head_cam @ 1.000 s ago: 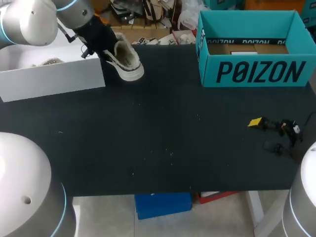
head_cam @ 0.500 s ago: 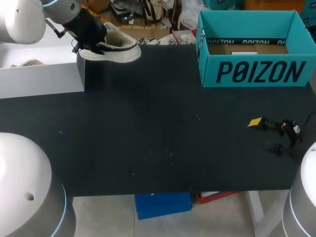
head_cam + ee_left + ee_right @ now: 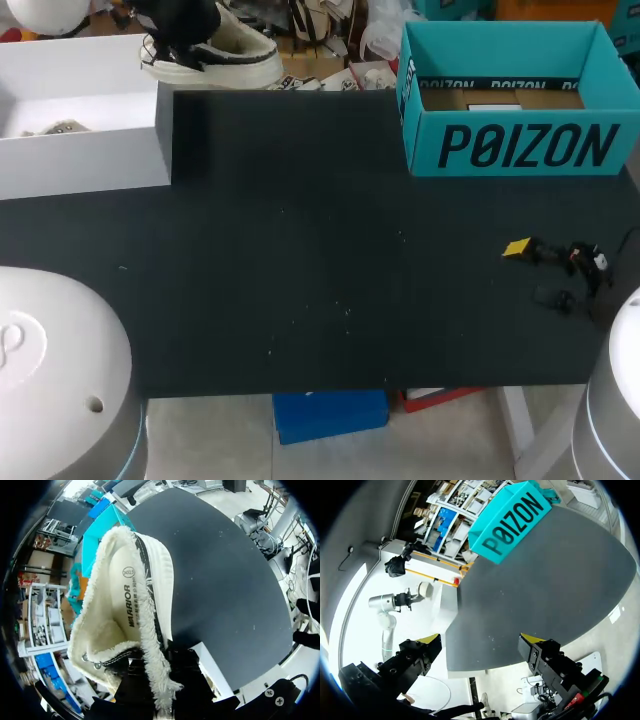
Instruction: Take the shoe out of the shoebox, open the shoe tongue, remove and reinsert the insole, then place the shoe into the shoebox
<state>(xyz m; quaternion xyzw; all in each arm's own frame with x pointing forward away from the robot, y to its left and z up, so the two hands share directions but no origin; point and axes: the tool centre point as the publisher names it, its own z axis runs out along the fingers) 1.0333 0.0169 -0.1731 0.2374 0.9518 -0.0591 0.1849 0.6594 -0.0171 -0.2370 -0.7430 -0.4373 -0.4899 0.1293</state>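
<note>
Quick status from my end. The left tool point(image 3: 183, 30) had the shoe point(image 3: 225, 55) clamped up by the fleecy collar. I couldn't see its yellow tips under all that fluff in the left wrist view, but the shoe hung off it, clear of everything. It sat above the far right corner of the white shoebox point(image 3: 90, 165), sole down and roughly level. Most of its length stuck out past the box's right wall rather than over the inside. Something pale point(image 3: 60, 128) lay inside the white shoebox toward its left end. I couldn't tell what it was.

Room-wise, the worktop point(image 3: 320, 250) was wide open. A big bare stretch ran from the white shoebox's right wall across to the teal box point(image 3: 520, 145), which stood well apart from it. There was more bare surface in front of the white shoebox's near wall. The only things over it were the right tool's fingers, a long way off from the white shoebox, out beyond the teal box's near side.

The right tool point(image 3: 481, 640) was spread wide with nothing between its fingers. It was parked at the opposite end of the worktop from the white shoebox, its fingers above the surface.
</note>
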